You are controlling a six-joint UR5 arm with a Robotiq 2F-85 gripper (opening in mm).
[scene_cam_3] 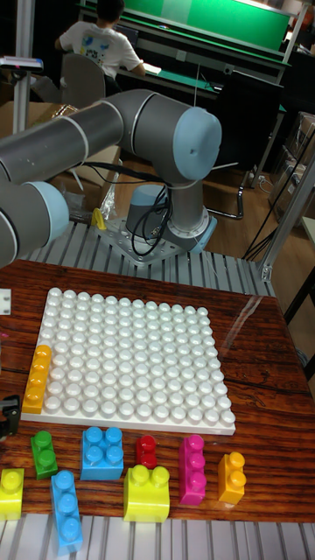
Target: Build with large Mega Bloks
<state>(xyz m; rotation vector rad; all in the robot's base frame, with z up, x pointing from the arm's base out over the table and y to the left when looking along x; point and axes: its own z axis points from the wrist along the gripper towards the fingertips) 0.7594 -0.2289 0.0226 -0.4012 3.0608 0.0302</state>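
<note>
A white studded baseplate (131, 363) lies on the wooden table. An orange brick (37, 378) sits on its left edge, several studs long. In front of the plate lie loose bricks: green (44, 452), blue two-by-two (102, 452), red (147, 451), magenta (192, 470), orange (232, 477), a large yellow one (147, 494), a long blue one (66, 510) and a yellow one (10, 493). The arm reaches out past the left edge of the picture. A dark part of my gripper (7, 416) shows there, just left of the orange brick; its fingers are cut off.
The robot base (166, 232) stands on a ribbed metal surface behind the table. A small white part of my hand mount shows above the table's left edge. Behind it, a person (96, 44) sits at a bench, with chairs and boxes nearby.
</note>
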